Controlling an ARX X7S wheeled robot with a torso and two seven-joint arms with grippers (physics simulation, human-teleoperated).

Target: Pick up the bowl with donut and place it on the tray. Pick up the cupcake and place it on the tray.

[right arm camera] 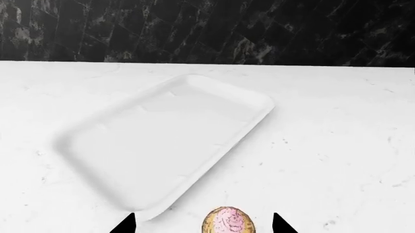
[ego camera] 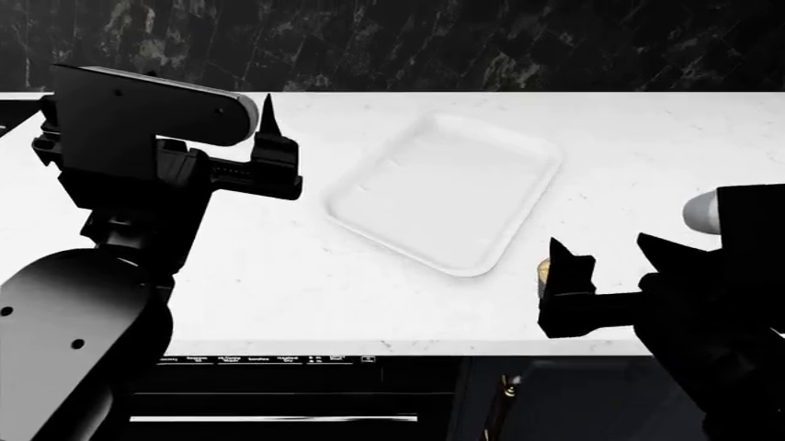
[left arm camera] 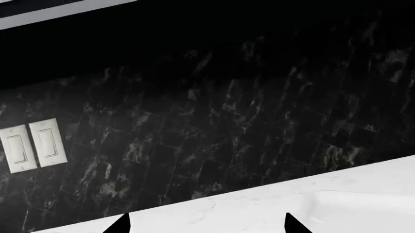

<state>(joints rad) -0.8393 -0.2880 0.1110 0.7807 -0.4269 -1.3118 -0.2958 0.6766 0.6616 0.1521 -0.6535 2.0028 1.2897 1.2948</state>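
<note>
Head view first: my left gripper [ego camera: 272, 138] hangs over the left part of the white marble counter [ego camera: 282, 276], well apart from the tray [ego camera: 417, 184]. I see one pointed fingertip standing up and the block below it, but this angle does not let me judge the gap. My right gripper [ego camera: 601, 262] sits low at the counter's front right, jaws spread, two dark tips well apart. A sliver of golden-tan, the cupcake [ego camera: 542, 274], peeks out just beside the nearer tip, close to the tray's front corner. The tray lies tilted on the counter with nothing on it. I cannot find the bowl or the donut in any camera.

Left wrist view: two black fingertips [left arm camera: 120, 225] poke in, set wide apart with nothing between them, so that hand is released and holds nothing. It looks at the dark marble backsplash [left arm camera: 246, 107], a pair of white rocker switches [left arm camera: 32, 145] that the head camera does not show, and a strip of counter.

Right wrist view: both tips [right arm camera: 126, 224] are spread wide, and the cupcake [right arm camera: 228, 222] stands on the counter between them, touching neither, pink swirl on top clearly visible where the head camera gave only an edge. The tray [right arm camera: 162, 145] lies just beyond it.
</note>
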